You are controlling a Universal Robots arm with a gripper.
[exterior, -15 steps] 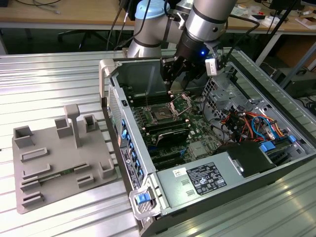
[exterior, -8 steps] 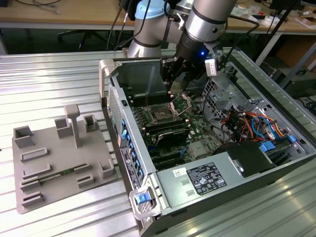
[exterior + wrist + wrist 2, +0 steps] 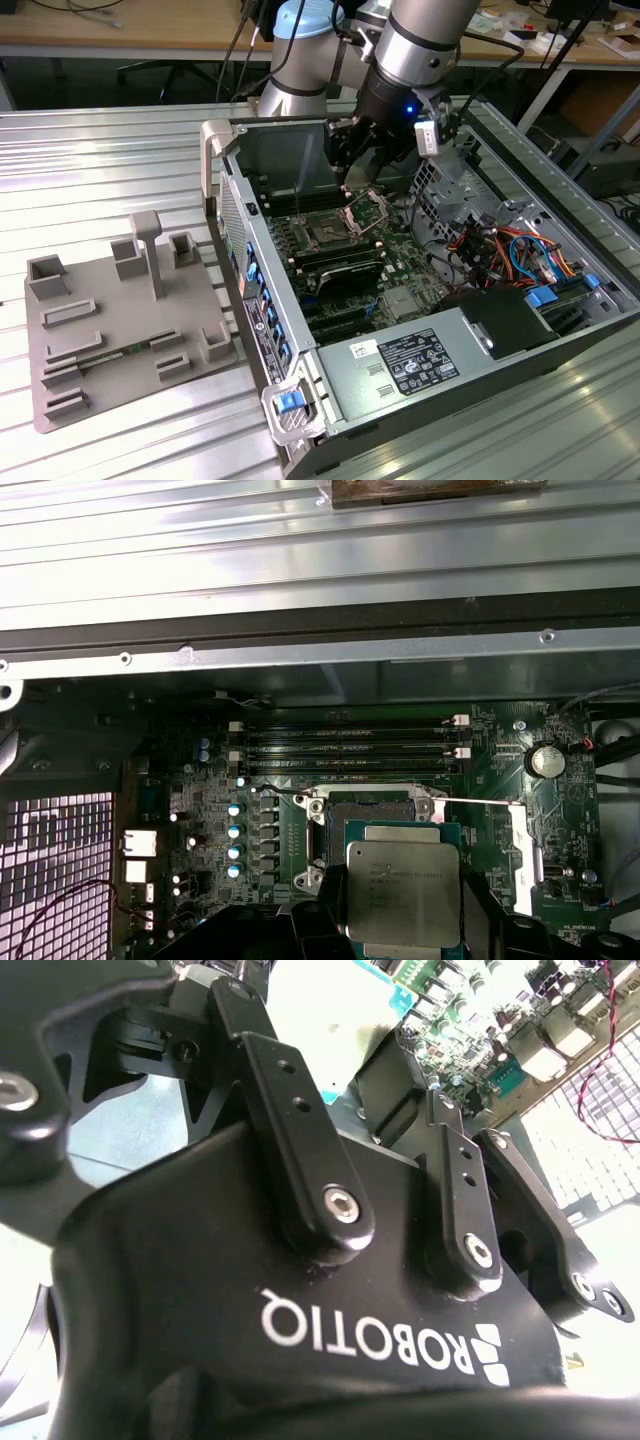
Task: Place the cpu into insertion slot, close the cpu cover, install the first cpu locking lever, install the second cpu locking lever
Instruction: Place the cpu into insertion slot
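The cpu, a flat square chip with a dull silver top, sits between two dark fingers in the first wrist view, with my gripper shut on it. Just beyond it lies the open insertion slot on the green motherboard. The cpu cover stands swung open beside the socket, and a thin wire locking lever runs along the socket's edge. In the exterior view my gripper hangs a little above the socket and its raised cover. The second wrist view looks along the gripper's black housing.
The open computer case lies on a ribbed metal table. Memory slots sit behind the socket. Cables and a power supply take up the case's near side. A grey fixture plate lies at the exterior view's left.
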